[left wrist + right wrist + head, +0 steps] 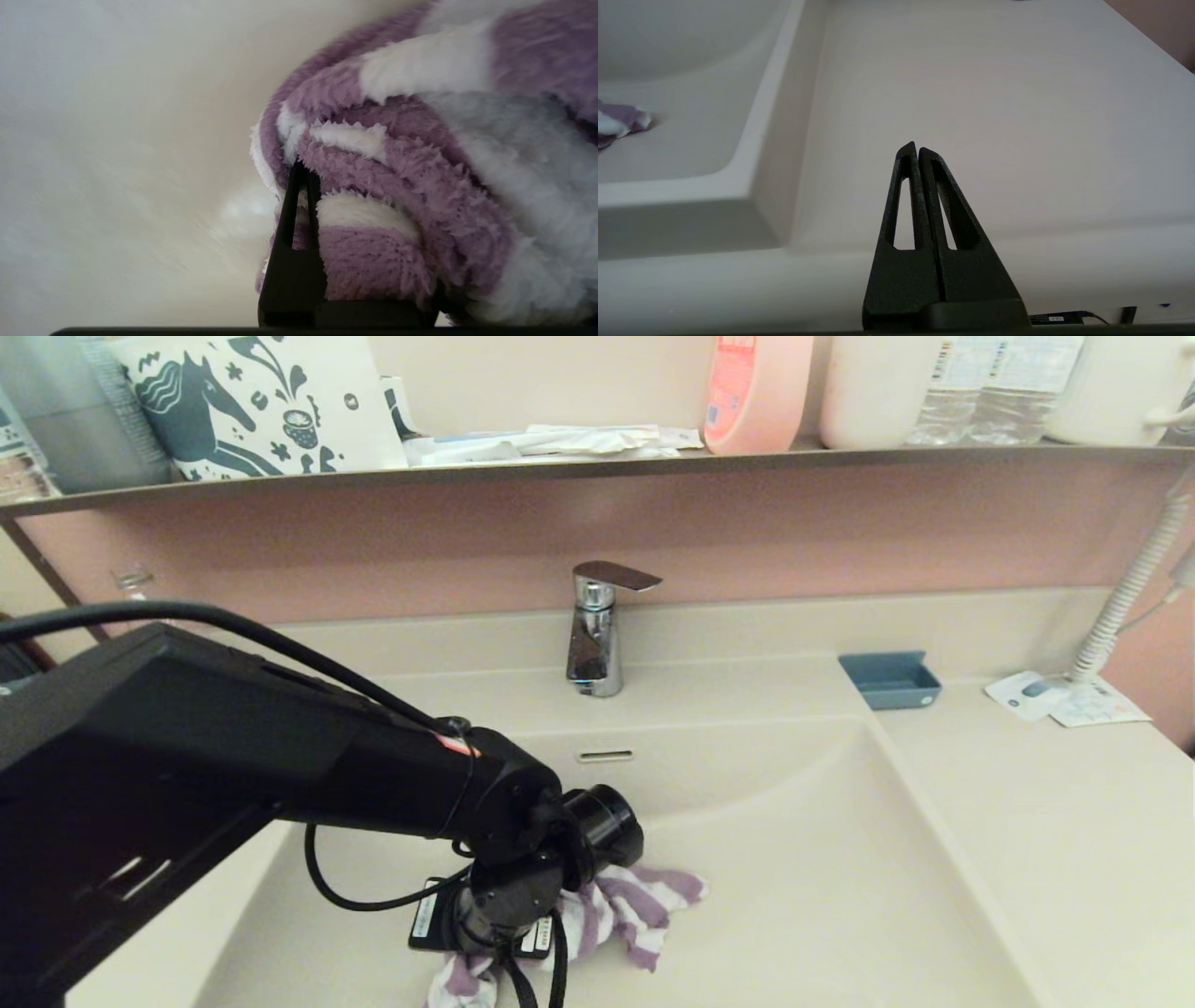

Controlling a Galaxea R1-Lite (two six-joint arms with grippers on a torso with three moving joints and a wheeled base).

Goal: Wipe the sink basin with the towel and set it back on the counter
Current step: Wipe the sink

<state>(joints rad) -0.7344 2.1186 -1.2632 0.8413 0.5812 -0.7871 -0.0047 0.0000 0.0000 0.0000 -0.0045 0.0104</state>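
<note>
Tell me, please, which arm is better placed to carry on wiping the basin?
The left: its gripper is clamped on the towel down in the sink basin. The right gripper is shut, empty, over the counter.

Soft, even indoor light, fairly bright, w/ no hard shadows. Chrome faucet (pixel 596 633) shows small glare spots. Left wrist view: sink basin (pixel 117 154) motion-streaked w/ a pale highlight, towel (pixel 420 186) pile sharp nearby, blurred toward the edges. Right wrist view: counter (pixel 994 116) evenly lit, far end soft.
</note>
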